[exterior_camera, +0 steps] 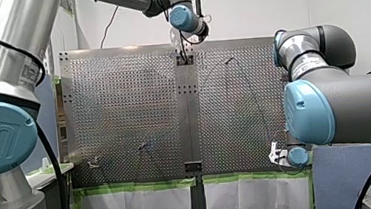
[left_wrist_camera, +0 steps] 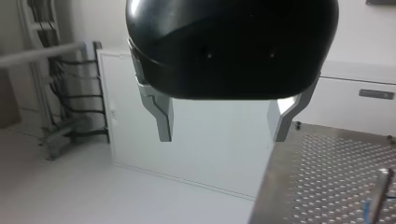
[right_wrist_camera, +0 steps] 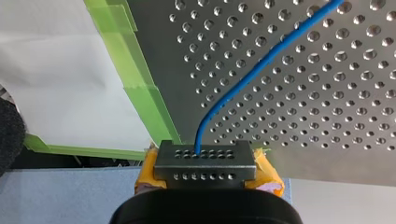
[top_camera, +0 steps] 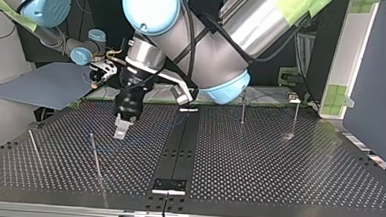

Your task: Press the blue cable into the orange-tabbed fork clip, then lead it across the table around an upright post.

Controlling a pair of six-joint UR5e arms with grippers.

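My right gripper [right_wrist_camera: 205,156], yellow pads, is clamped on the blue cable [right_wrist_camera: 261,65] at the near right edge of the table [right_wrist_camera: 327,116] in the front view, beside the green tape [right_wrist_camera: 144,93]. The cable leaves the pads and lies out over the perforated plate. In the front view it arcs toward the far middle.

My left gripper [left_wrist_camera: 223,135] is black, with metal fingers [left_wrist_camera: 163,116] spread wide and nothing between them. It hangs above the plate by the black centre strip [top_camera: 179,138].

In the top view a thin leaning rod [top_camera: 96,158] stands near the left gripper, and a second rod [top_camera: 33,147] is further left. Two upright posts [top_camera: 242,110] stand far right, well apart from both grippers. Fork clip too small to tell.
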